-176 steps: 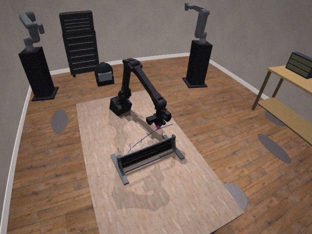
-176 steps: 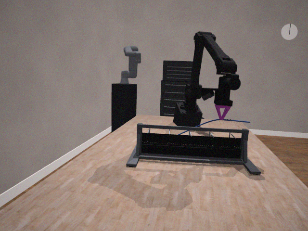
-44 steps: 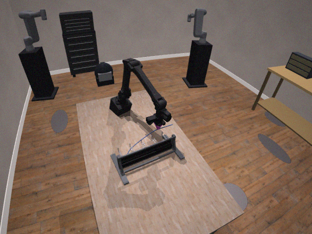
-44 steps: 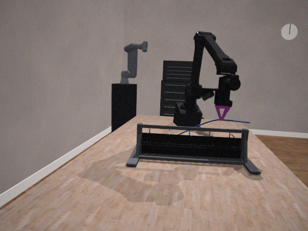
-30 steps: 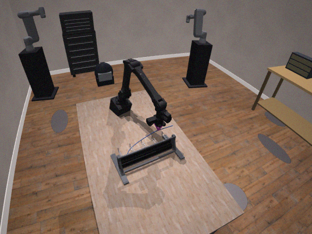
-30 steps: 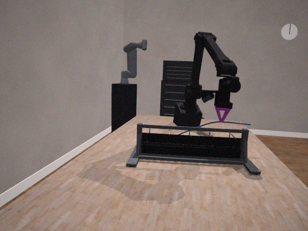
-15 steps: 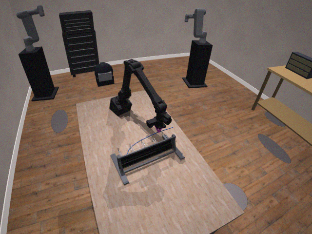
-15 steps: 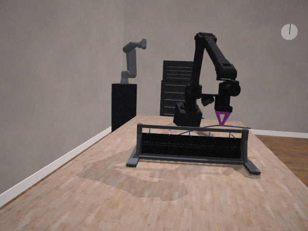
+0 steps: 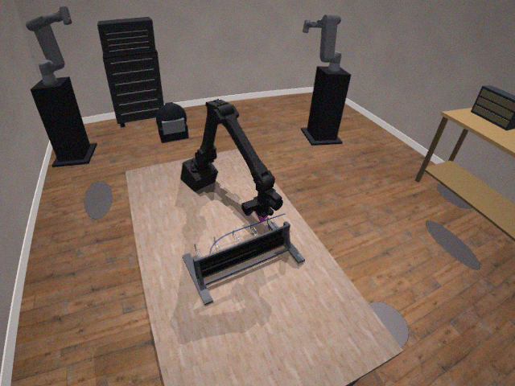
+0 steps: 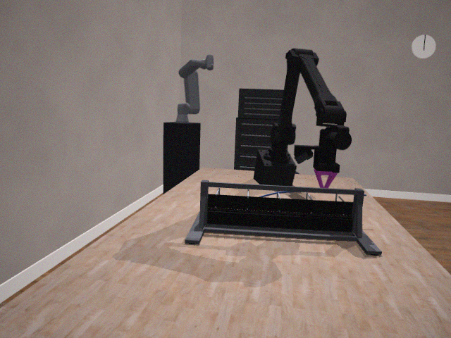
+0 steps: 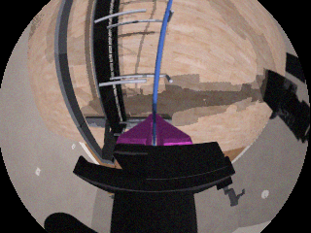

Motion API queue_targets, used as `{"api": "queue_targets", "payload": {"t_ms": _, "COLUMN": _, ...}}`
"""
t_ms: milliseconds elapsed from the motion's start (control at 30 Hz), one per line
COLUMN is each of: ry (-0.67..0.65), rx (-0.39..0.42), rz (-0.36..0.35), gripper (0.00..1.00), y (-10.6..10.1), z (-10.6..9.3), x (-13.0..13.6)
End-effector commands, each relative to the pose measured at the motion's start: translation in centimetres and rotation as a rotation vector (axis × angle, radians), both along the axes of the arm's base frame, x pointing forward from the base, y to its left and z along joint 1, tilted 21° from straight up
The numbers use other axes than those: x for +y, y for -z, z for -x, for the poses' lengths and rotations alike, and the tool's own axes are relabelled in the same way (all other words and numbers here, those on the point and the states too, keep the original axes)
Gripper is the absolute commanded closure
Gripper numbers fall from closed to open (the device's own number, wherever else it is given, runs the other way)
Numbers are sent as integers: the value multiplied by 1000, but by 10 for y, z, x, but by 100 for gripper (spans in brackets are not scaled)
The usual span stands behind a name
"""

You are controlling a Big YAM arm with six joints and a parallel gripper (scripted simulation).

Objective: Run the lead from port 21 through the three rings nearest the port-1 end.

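Wood-plank tabling (image 9: 315,332) carries one loose rack (image 10: 280,188), standing near the middle of the surface with both feet well inside the edges, which suits the requirement that it not fall. One black arm is mounted behind the rack; its gripper (image 10: 325,186) hangs point-down just behind the rack's top bar, toward the end nearer the wooden shelf unit (image 9: 470,189). The purple fingers are closed on the blue lead (image 11: 159,65), pinching it a short way back from its free end, presumably so the slack can be steered over the ring gaps. From the rack's far end the lead arcs up and runs alongside the rings (image 11: 123,81). The wrist view shows two wire rings; whether the lead sits inside any cannot be determined. Two moving grey arms on pedestals stand beyond the rack.
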State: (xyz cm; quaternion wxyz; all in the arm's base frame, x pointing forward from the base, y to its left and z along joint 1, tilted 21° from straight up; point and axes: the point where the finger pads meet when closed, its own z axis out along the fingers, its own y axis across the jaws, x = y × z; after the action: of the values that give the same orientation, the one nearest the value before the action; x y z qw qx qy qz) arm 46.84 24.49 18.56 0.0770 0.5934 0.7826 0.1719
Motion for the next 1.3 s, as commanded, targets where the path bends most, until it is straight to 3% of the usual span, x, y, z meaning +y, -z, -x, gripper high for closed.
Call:
{"api": "queue_targets", "payload": {"t_ms": 0, "ry": 1, "rx": -2, "rz": -2, "gripper": 100, "y": 10, "z": -2, "x": 5}}
{"api": "queue_targets", "payload": {"t_ms": 267, "ry": 1, "rx": -2, "rz": -2, "gripper": 100, "y": 23, "z": -6, "x": 8}}
{"api": "queue_targets", "payload": {"t_ms": 433, "ry": 1, "rx": -18, "rz": -10, "gripper": 100, "y": 18, "z": -7, "x": 8}}
{"api": "queue_targets", "payload": {"t_ms": 500, "ry": 1, "rx": -2, "rz": -2, "gripper": 100, "y": 29, "z": -8, "x": 8}}
{"api": "queue_targets", "payload": {"t_ms": 667, "ry": 1, "rx": -2, "rz": -2, "gripper": 100, "y": 34, "z": -10, "x": 9}}
{"api": "queue_targets", "payload": {"t_ms": 733, "ry": 1, "rx": -17, "rz": -10, "gripper": 100, "y": 26, "z": -10, "x": 9}}
{"api": "queue_targets", "payload": {"t_ms": 867, "ry": 1, "rx": -3, "rz": -2, "gripper": 100, "y": 36, "z": -11, "x": 10}}
{"api": "queue_targets", "payload": {"t_ms": 967, "ry": 1, "rx": -4, "rz": -3, "gripper": 100, "y": 36, "z": -11, "x": 10}}
{"api": "queue_targets", "payload": {"t_ms": 1000, "ry": 1, "rx": -22, "rz": -12, "gripper": 100, "y": 26, "z": -11, "x": 10}}
{"api": "queue_targets", "payload": {"t_ms": 1267, "ry": 0, "rx": -12, "rz": -7, "gripper": 100, "y": 33, "z": -11, "x": 10}}
